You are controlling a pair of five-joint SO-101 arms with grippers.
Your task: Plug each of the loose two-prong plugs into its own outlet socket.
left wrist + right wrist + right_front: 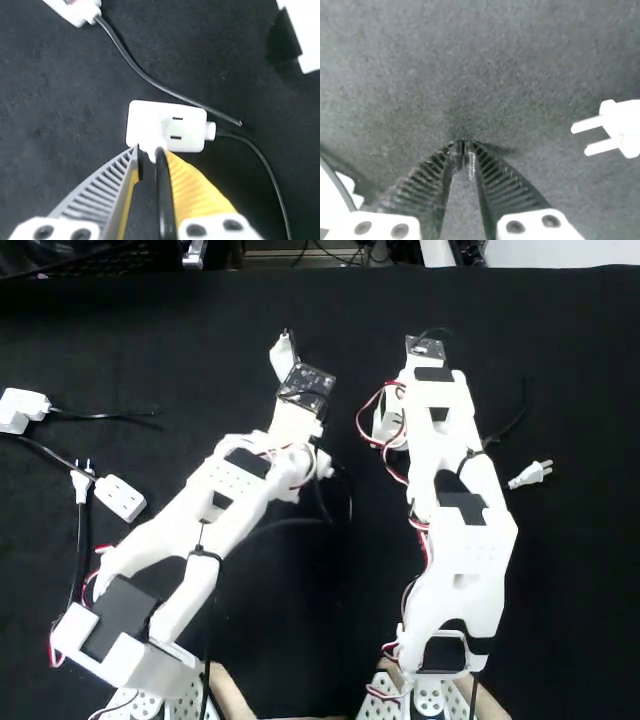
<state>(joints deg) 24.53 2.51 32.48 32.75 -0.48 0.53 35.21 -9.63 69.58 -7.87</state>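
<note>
Even, soft light, white arms (460, 540) glaring against dark cloth (150, 340), faint shadows.

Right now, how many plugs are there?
3: the left plug lies by an outlet, the right plug lies alone far right, and a held plug, mostly hidden, seems caught in the left gripper at a second outlet.

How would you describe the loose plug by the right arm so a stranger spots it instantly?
On the black table, look on the outer side of the right arm, beside its middle. A small white two-prong plug lies there alone. Unlike the white socket blocks across the table, it shows two bare prongs.
</note>
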